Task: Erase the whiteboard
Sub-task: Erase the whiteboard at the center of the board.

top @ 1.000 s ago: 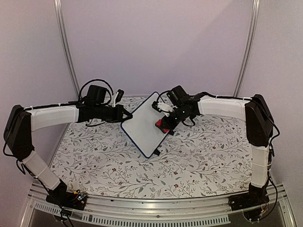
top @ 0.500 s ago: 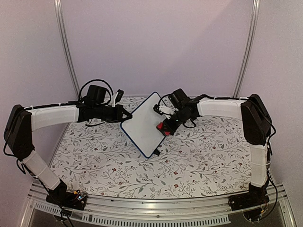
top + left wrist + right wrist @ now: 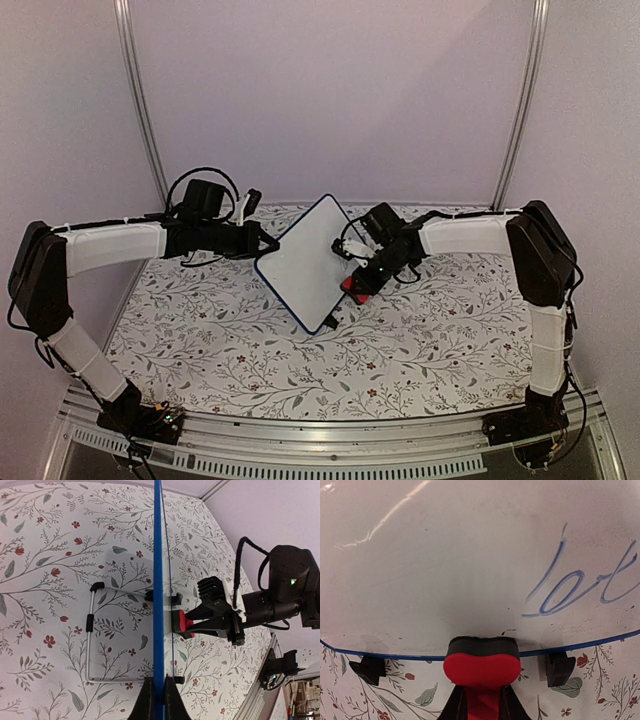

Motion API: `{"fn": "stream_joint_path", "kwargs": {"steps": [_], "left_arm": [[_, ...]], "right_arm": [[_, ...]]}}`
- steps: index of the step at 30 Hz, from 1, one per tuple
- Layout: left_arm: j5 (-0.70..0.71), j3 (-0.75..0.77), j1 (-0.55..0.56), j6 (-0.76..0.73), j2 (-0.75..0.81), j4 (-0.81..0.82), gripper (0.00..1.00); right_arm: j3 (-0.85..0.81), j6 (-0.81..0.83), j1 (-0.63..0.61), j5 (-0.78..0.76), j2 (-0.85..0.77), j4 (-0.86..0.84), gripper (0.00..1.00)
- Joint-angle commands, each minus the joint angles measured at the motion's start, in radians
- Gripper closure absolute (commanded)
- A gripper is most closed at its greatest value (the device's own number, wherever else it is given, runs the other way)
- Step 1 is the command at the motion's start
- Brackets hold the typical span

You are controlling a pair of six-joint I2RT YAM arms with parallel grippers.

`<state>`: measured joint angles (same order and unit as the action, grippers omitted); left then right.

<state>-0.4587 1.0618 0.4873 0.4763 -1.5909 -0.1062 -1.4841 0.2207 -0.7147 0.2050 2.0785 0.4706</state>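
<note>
Right wrist: eraser against whiteboard edge

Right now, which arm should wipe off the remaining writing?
Right. The right end effector grips the eraser at the whiteboard's lower edge, close to the blue writing. The left end effector is shut on the board's edge, steadying it.

The left arm and right arm have smooth white long links, with black coverings at the elbows. Behind the left end effector a black cable arcs over a boxy black wrist camera. The right end effector has slim black fingers. Just behind them sits a ribbed black block, and farther back a green light glows on a round motor.
</note>
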Motion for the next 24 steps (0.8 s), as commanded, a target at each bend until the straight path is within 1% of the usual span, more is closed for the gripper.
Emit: {"fn": "stream_joint_path", "kwargs": {"steps": [1, 7, 13, 17, 24], "left_arm": [[-0.038, 0.014, 0.012, -0.044, -0.025, -0.02, 1.0], [-0.031, 0.041, 0.012, -0.074, -0.023, -0.071, 1.0], [-0.059, 0.081, 0.01, -0.126, -0.03, -0.144, 1.0], [-0.065, 0.098, 0.01, -0.16, -0.022, -0.186, 1.0], [-0.092, 0.117, 0.012, -0.205, -0.003, -0.247, 1.0]], "right_arm": [[0.009, -0.013, -0.009, 0.004, -0.016, 0.033, 0.97], [0.012, -0.035, -0.009, -0.031, -0.15, 0.069, 0.97], [0.045, -0.07, -0.007, -0.061, -0.299, 0.026, 0.97], [0.057, -0.074, -0.003, -0.085, -0.329, 0.022, 0.97], [0.074, -0.098, -0.002, -0.119, -0.32, 0.01, 0.97]]}}
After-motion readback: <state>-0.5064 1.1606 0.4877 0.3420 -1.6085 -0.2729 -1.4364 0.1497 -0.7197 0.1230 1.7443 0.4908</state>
